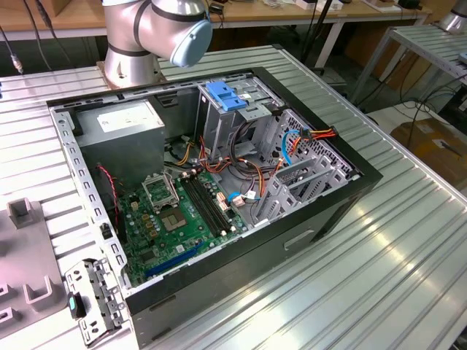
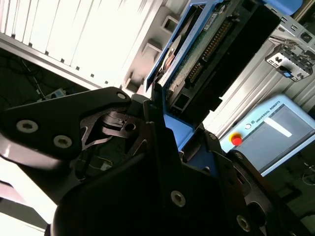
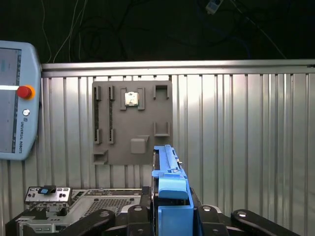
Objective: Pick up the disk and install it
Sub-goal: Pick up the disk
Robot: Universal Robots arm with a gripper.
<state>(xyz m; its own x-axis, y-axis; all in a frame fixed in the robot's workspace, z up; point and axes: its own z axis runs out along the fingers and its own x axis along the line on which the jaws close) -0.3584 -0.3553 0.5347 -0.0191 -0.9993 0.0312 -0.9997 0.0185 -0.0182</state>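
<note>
Pinching the disk (image 2: 216,54) between its two fingers, the pincer (image 2: 179,128) holds it clear of the ribbed metal desk (image 1: 379,255). In the first wrist view the disk (image 3: 170,172) shows edge-on, its blue carrier rail toward the camera, with the grey fixture plate (image 3: 133,123) lying on the desk beyond it. In the second wrist view the drive's green circuit board and connector row face outward.

The step in hand looks like the carry to the open computer case (image 1: 306,233), where the drive cage (image 1: 241,124) stands under the blue latch piece (image 1: 226,96). Doing it well, I judge, calls for a square pinch on the rails rather than on the bare board. It also calls for a steady wrist, so the drive cannot swing or slip.

As for writing, the teach pendant (image 3: 15,98) bears print along its edge near a red stop button (image 3: 24,92). The power supply (image 1: 120,124) carries a white label.
</note>
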